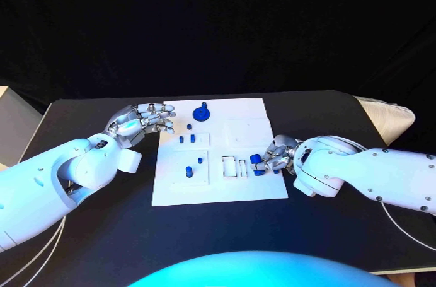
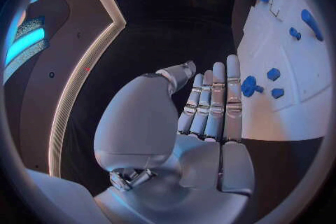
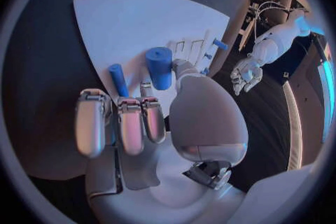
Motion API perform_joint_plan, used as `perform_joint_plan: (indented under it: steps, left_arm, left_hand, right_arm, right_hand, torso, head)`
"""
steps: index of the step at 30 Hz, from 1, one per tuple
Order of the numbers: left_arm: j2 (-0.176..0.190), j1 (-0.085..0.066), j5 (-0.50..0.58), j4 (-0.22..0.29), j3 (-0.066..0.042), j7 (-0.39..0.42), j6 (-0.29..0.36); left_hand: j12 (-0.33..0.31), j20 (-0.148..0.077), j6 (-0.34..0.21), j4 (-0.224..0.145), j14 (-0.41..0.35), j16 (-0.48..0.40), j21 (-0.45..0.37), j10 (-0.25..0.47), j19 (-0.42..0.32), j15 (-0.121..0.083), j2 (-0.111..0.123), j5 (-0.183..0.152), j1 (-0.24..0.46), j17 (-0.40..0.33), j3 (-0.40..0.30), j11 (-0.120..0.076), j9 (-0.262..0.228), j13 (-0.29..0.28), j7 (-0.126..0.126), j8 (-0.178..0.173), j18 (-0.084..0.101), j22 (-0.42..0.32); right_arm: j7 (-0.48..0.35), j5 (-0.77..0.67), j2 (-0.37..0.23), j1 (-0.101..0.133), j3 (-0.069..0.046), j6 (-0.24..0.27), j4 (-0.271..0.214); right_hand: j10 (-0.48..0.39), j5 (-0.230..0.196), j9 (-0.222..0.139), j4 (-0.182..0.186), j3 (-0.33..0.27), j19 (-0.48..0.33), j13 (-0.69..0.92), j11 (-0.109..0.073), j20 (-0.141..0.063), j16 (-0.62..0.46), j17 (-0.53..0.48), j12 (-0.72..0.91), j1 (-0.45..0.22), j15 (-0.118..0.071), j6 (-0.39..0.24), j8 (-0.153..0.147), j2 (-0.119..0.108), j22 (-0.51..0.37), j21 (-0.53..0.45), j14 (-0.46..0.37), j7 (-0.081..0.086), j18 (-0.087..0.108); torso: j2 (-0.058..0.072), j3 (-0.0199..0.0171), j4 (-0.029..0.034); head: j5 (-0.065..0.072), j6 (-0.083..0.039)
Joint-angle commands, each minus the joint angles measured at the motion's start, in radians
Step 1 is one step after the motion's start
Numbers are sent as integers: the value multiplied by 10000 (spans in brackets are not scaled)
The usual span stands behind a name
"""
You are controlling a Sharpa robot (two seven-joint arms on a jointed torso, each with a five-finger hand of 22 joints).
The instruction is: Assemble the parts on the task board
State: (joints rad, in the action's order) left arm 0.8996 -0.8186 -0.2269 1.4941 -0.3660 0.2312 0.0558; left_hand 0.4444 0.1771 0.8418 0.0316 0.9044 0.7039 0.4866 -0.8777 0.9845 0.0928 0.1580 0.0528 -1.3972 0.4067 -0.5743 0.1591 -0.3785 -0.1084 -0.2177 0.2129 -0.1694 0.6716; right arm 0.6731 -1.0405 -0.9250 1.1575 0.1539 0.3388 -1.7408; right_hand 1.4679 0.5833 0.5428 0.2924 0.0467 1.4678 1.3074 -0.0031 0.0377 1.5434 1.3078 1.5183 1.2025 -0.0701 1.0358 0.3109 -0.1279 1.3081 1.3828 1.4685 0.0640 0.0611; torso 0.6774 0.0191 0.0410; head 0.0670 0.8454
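1. The main risk is at the right hand (image 1: 273, 156), which sits over the right edge of the task board (image 1: 245, 192) with a short blue cylinder (image 3: 159, 67) pinched at its fingertips. The hold looks shallow, so I judge the piece could tilt or slip as it is lowered and miss its seat.
2. A slimmer blue peg (image 3: 117, 79) lies just beside the held cylinder. The fingers could nudge it on the way down.
3. The white outlined slots (image 1: 234, 167) sit right next to the hand, centre right in the head view. A slightly off approach could catch a slot edge and shift the board.
4. The left hand (image 1: 143, 120) hovers at the board's upper left corner, fingers straight and together, grasping nothing. It is near the round blue part (image 1: 201, 114) but not touching it.
5. Other small blue parts (image 1: 189, 171) stand left of centre on the board, some of them close to the left hand's fingertips.
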Motion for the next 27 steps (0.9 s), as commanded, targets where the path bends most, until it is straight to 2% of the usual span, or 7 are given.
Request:
perform_joint_plan:
  steps: [1,7,14,27]
  left_arm:
    - [-11,7,16,15,-8,74,-157]
    - [-17,9,15,21,-8,78,-234]
    - [-18,10,5,33,-8,79,-255]
    - [-15,11,-2,51,-8,78,-303]
  left_hand:
    - [58,-65,-56,2,56,-58,70,0,-50,-11,-14,15,-64,9,-90,18,15,23,-57,72,-100,48]
    - [54,-70,-59,-24,59,-72,99,-2,-71,-11,3,15,-63,8,-107,20,25,31,-59,73,-96,82]
    - [50,-70,-61,-31,63,-85,124,-2,-92,-6,2,16,-46,7,-125,24,34,40,-63,75,-90,112]
    - [47,-70,-63,-29,65,-95,140,-2,-109,-2,-5,16,-28,7,-140,27,41,46,-66,76,-86,133]
  right_arm:
    - [-90,1469,-55,100,3,202,-33]
    - [-201,2442,-111,343,-10,219,-227]
    - [-258,2578,-44,494,-17,199,-425]
    - [-169,512,740,489,-14,-69,-291]
  right_hand:
    - [702,63,70,-29,81,486,2163,-80,-78,51,1862,-25,395,-58,64,71,266,1376,55,871,9,-205]
    - [708,72,71,-27,100,493,2171,-80,-79,56,1881,-15,401,-59,66,72,262,1393,78,875,9,-210]
    - [701,-37,76,-19,143,493,2164,-73,-80,50,1862,-27,389,-57,69,72,184,1400,81,871,18,-211]
    - [685,-421,86,-3,197,490,2147,-44,-63,53,1877,-58,164,-32,63,60,7,1419,83,873,48,-214]
  torso:
    - [3,4,3]
    - [6,6,7]
    - [13,11,9]
    - [22,-2,8]
  head:
    - [2,-20]
    - [-12,-30]
    - [-9,-41]
    - [-61,5]
